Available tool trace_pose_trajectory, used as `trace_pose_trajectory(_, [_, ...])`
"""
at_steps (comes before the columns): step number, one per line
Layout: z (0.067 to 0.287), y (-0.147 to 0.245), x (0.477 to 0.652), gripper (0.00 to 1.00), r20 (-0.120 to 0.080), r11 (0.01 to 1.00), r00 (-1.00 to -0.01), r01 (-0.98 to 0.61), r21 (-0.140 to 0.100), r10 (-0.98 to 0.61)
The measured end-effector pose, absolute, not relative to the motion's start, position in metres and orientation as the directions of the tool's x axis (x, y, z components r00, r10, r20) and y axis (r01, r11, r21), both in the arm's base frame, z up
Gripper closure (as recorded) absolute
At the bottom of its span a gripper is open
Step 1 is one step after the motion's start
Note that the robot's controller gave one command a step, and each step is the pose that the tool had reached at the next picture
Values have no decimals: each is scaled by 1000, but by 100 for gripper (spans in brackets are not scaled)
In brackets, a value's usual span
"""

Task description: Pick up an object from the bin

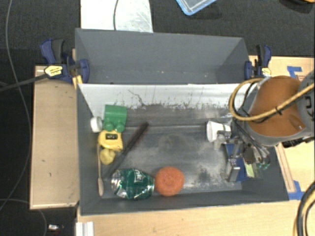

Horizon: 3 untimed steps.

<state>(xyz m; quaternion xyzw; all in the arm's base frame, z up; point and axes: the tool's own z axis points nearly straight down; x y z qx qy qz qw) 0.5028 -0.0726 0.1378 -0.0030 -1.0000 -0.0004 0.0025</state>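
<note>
Grey metal bin, sparse load, most of it sitting left of the orange ball on the floor by the near wall. Everything below is relative to that ball.

- Gripper: right of the ball, slightly farther back, low over the floor near the right wall. Orange wrist cover and cables above it.
- Grip state: can't tell from this angle.
- Small blue piece: right of the ball, at the gripper tip. Can't confirm it is gripped.
- White cup-like part: back-right of the ball, just beside the gripper.
- Crushed green can: immediately left of the ball, nearly touching.
- Black stick: back-left of the ball, lying diagonally.
- Yellow tape measure and green block: farther back-left, by the left wall, block behind the tape.
</note>
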Motion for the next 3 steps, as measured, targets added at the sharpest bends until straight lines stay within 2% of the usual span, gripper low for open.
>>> trace_pose_trajectory(1, [141, -72, 505, 0, -2, 1000, -1000, 3, 0, 3])
trace_pose_trajectory(2, [75, -4, 505, 100, -2, 1000, -1000, -21, 0, -21])
trace_pose_trajectory(3, [75, -5, 505, 0, -2, 1000, -1000, -23, 0, -23])
